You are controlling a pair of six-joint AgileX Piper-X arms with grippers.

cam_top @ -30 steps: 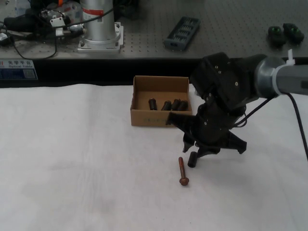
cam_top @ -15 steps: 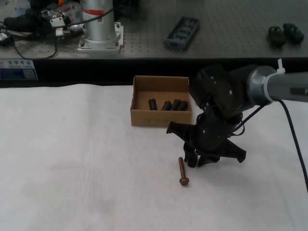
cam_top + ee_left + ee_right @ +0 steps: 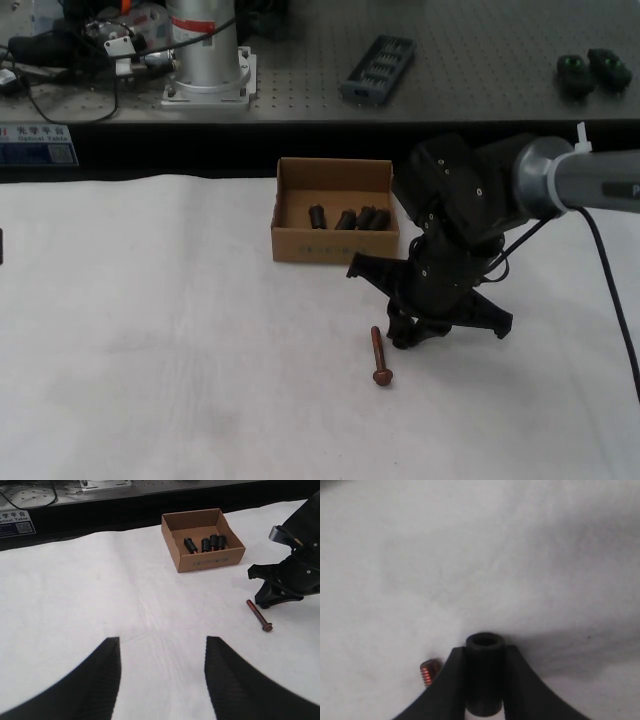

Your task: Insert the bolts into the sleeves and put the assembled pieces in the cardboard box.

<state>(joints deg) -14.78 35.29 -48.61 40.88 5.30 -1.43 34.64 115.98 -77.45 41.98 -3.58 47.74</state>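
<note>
Pinching black sleeve [image 3: 484,677] across its barrel, right tool [image 3: 484,653]; sleeve looks rigid, light, probably slick. Bolt [image 3: 380,358] lies just beside on tabletop [image 3: 150,350]: stiff, best gripped mid-shank. Left tool [image 3: 161,641] spread.

the cloth [image 3: 200,330] left of the bolt [image 3: 379,357] gives passage; the right tool [image 3: 405,337] blocks its right.

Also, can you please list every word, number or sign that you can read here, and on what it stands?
The label on the dark rail: '光学平台', 'Optical Table'.
The box, front wall: dark print, too blurred to read.
Only the label can be quoted.
</note>
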